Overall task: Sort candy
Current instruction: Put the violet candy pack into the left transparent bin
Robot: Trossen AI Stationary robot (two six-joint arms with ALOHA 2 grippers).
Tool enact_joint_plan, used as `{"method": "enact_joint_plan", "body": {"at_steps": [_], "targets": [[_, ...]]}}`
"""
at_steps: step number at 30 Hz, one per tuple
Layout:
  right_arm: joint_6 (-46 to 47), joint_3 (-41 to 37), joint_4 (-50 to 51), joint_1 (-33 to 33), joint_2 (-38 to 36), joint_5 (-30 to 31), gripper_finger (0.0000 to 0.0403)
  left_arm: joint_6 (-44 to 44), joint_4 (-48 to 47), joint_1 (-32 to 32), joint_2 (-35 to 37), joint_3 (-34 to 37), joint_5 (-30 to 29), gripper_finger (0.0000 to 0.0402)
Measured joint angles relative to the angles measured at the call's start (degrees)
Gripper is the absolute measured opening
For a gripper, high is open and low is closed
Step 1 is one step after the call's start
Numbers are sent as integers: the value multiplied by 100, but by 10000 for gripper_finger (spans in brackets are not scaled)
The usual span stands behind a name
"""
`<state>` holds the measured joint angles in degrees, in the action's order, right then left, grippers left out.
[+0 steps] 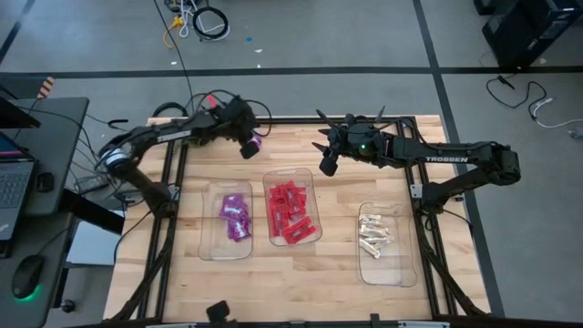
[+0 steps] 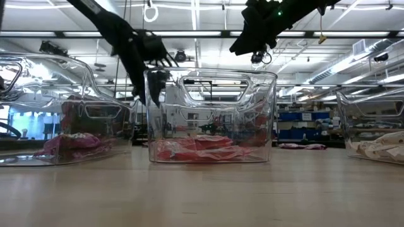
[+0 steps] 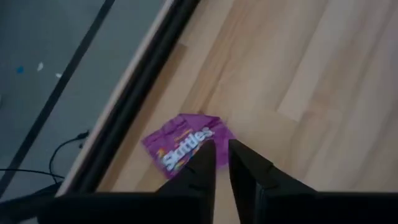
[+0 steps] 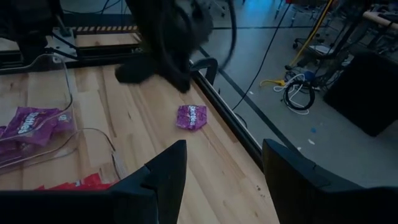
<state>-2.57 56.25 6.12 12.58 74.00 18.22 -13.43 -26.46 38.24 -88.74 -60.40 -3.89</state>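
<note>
Glossy purple packet (image 3: pixel 185 144) lies flat on pale wood-grain table (image 3: pixel 298 74).

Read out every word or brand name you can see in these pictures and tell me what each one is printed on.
"Skittles": on the loose purple packet lying on the table by its edge.
"TROSSEN": on the right arm.
Purple packets in the bin: white lettering, too blurred to read.
Red packets and cream wrapped pieces: print too small to read.
</note>
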Motion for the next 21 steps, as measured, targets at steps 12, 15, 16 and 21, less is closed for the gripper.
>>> {"method": "enact_joint_plan", "body": {"at_steps": [12, 15, 16, 21], "targets": [[0, 0, 6, 39, 0, 0, 195, -307, 787, 9, -1341, -12, -134, 164], [0, 0, 5, 79, 0, 1, 195, -308, 785, 9, -1509, -70, -289, 186], [0, 0, 5, 90, 0, 0, 195, -307, 785, 9, -1556, -85, -297, 192], [0, 0, 5, 165, 0, 2, 195, -427, 789, 13, -1742, -113, -321, 199]]}}
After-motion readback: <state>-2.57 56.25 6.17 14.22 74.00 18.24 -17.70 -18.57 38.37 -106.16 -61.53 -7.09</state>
